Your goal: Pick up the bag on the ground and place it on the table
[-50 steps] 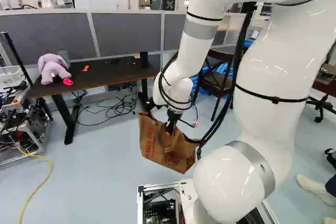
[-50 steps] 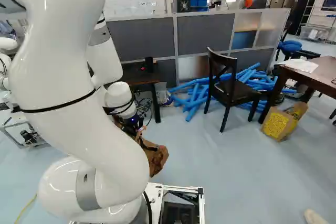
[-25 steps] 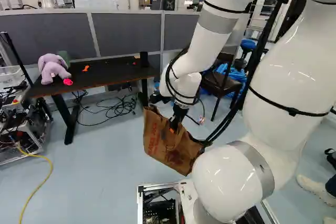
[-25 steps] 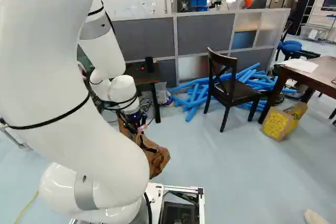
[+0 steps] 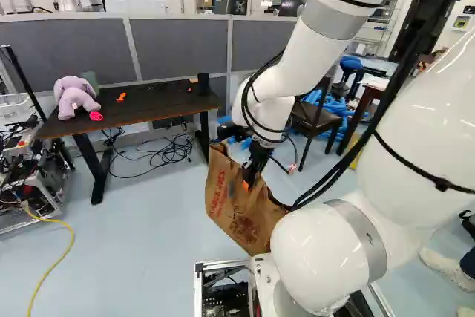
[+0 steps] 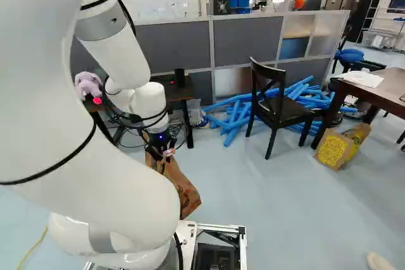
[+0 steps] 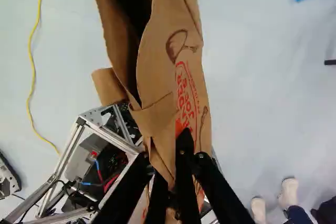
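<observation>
Bag [image 5: 237, 213] of brown paper with red lettering hangs, in the left base view, from the black two-fingered gripper [image 5: 253, 173] with orange pads, carried slightly nearer the base as the white jointed arm [image 5: 298, 57] has shifted, so the lift seems under way, with the long dark-topped table [image 5: 148, 107] still to reach. In the right base view, a separate yellow-printed brown bag [image 6: 333, 150] stands far aside. In the wrist view, the jaws pinch the carried bag's folded paper, near its red print and line drawings.
</observation>
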